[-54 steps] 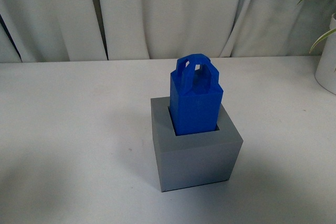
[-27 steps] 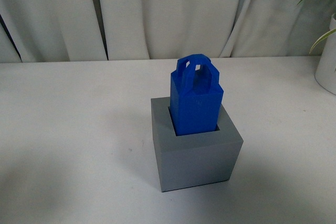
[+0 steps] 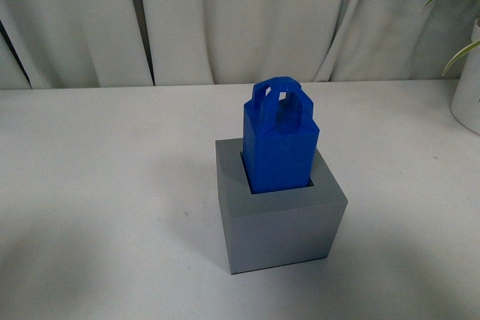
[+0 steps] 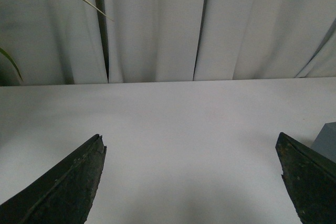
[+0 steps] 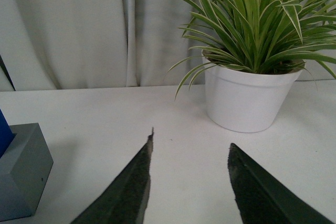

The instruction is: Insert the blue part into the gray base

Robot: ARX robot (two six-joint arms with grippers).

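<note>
Two end effectors are away from the work, so little can go wrong now, but some risk remains. On the left side, the left end effector (image 4: 191, 182) is spread wide and holds nothing; only a corner of the gray base (image 4: 326, 141) shows beside one of its fingers. If this arm swings toward the middle, I judge it could push the base across the white worktop (image 3: 97, 185).

In the middle of the front view, the blue part (image 3: 279, 144) stands upright inside the square recess of the gray base (image 3: 279, 219). It is bright blue and matte, with an arched loop on top, and much of it rises above the rim. Whether it reaches the bottom I cannot tell; a slight tilt could jam it.

On the right, the right end effector (image 5: 190, 182) is also apart and empty, facing a potted plant (image 5: 247, 93). A careless move there could knock the pot.
</note>
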